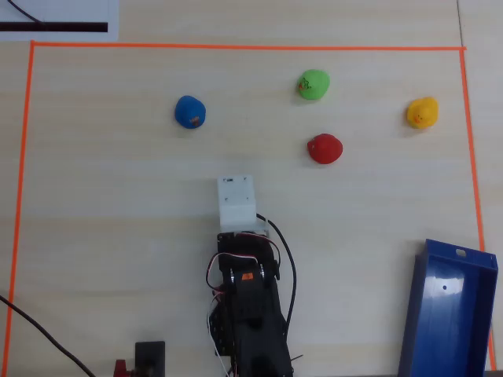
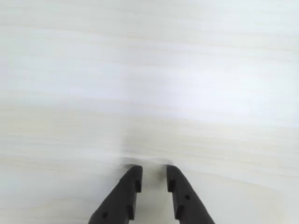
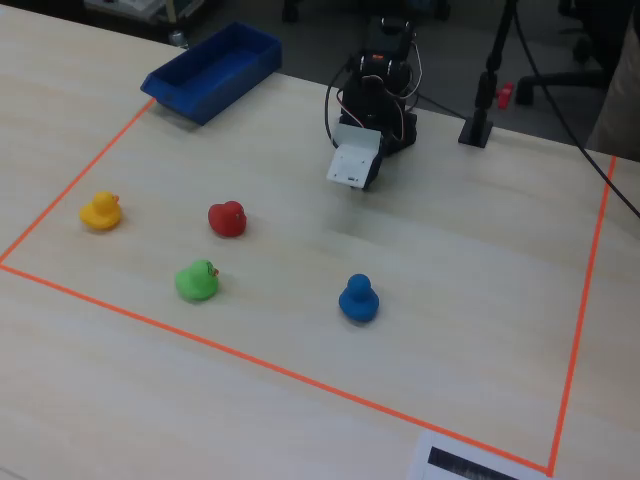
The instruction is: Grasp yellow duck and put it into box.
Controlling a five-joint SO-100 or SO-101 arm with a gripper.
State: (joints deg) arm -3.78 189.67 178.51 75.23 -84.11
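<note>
Overhead, the yellow duck (image 1: 422, 113) sits near the right orange tape line (image 1: 471, 133), well apart from the blue box (image 1: 448, 314) at lower right, while the empty gripper (image 2: 153, 179), its fingers slightly parted, hangs over bare table (image 2: 149, 84)

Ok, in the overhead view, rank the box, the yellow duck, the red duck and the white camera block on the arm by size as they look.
1. box, by far the largest.
2. white camera block, though it sits nearer the camera, which may inflate it.
3. yellow duck and red duck: they look alike, so I cannot rank them.
</note>
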